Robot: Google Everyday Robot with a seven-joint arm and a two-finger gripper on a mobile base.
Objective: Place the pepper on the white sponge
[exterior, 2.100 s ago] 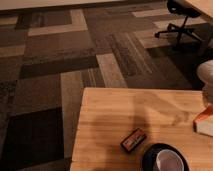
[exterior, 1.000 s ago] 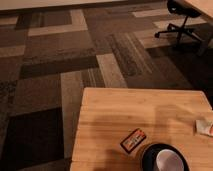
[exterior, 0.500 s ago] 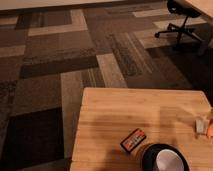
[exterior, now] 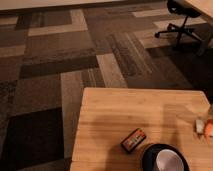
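The pepper (exterior: 209, 129) shows as a small orange shape at the right edge of the wooden table (exterior: 125, 115), cut off by the frame edge. It touches a small white sponge (exterior: 200, 125) just to its left; I cannot tell whether it rests on the sponge or beside it. My gripper is not in view.
A flat black-and-red packet (exterior: 133, 140) lies near the table's front edge. A dark round object with a grey middle (exterior: 164, 159) sits at the bottom edge, right of the packet. Patterned carpet lies beyond the table, with an office chair (exterior: 182, 25) at the far right.
A pale shape at the right edge, seen two seconds ago with something orange below it, has left the view. The white sponge and orange pepper now show at the table's right edge.
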